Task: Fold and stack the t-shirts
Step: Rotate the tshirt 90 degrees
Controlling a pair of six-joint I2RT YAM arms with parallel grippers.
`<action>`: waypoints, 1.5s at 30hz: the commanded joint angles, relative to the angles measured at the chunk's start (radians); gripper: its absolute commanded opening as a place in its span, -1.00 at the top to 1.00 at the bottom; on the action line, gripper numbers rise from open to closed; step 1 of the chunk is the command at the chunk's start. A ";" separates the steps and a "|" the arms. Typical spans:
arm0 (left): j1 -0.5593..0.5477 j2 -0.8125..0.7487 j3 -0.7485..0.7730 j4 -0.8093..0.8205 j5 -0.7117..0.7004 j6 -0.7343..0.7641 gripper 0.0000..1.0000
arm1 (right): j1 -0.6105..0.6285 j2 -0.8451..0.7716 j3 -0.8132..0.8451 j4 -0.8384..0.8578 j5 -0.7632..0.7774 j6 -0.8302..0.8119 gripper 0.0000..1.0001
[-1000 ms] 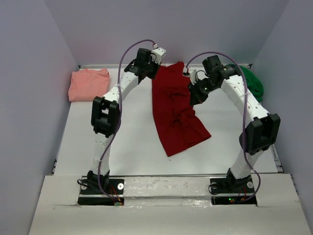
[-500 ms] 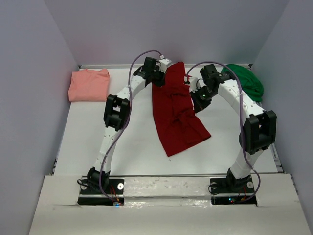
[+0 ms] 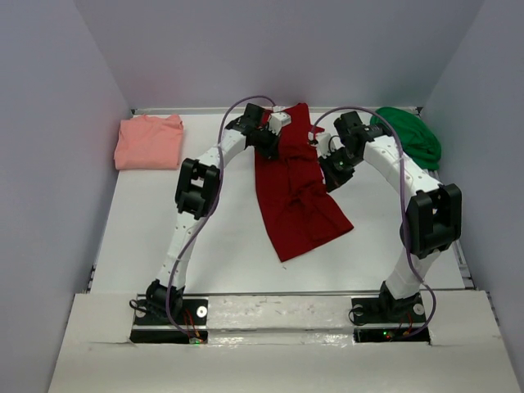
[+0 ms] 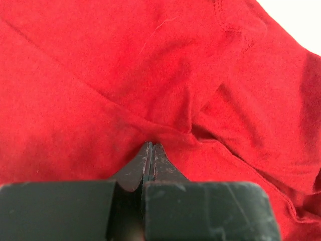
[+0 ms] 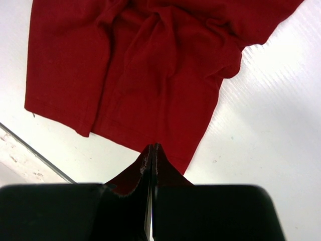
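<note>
The dark red shirt (image 3: 295, 192) lies lengthwise down the middle of the table (image 3: 221, 237), its collar end towards the far wall and its crumpled lower end slanting towards the right arm's side. From above we see the left claw (image 3: 277, 135) down on its far left part. In the left wrist view cloth (image 4: 100, 75) fills the picture and the left claw (image 4: 152, 146) has its fingers pressed together, with creases of the red cloth running in to the tips, but we read it as only pressing on this shirt, not pinching it. The right claw (image 3: 327, 178) sits at the shirt's right edge, about halfway along. In its own view its fingers are likewise closed tight (image 5: 152, 148), their tips right at the border of the red cloth (image 5: 125, 65) and the white table, and we cannot tell whether any cloth is caught between them. The salmon-pink shirt (image 3: 149, 142) lies folded in the far left corner, well apart. The green shirt (image 3: 413, 135) sits bunched in the far right corner, behind the right arm.
</note>
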State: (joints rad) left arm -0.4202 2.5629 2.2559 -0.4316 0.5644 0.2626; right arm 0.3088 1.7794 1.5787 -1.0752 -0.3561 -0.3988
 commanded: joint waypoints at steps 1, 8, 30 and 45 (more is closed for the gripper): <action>-0.017 0.040 0.108 -0.091 0.002 0.033 1.00 | -0.004 -0.020 -0.008 0.027 -0.018 0.009 1.00; -0.048 0.083 0.131 -0.081 -0.129 0.044 1.00 | -0.004 -0.026 -0.029 0.026 -0.006 0.009 1.00; -0.077 0.152 0.257 0.022 -0.485 -0.022 1.00 | -0.004 -0.040 -0.056 -0.005 -0.007 0.011 1.00; -0.066 -0.439 -0.137 0.058 -0.212 -0.069 1.00 | -0.004 -0.149 -0.183 0.090 0.003 -0.023 1.00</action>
State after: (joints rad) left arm -0.4896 2.3596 2.1036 -0.3874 0.2375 0.2146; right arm 0.3088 1.6936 1.4258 -1.0504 -0.3576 -0.4061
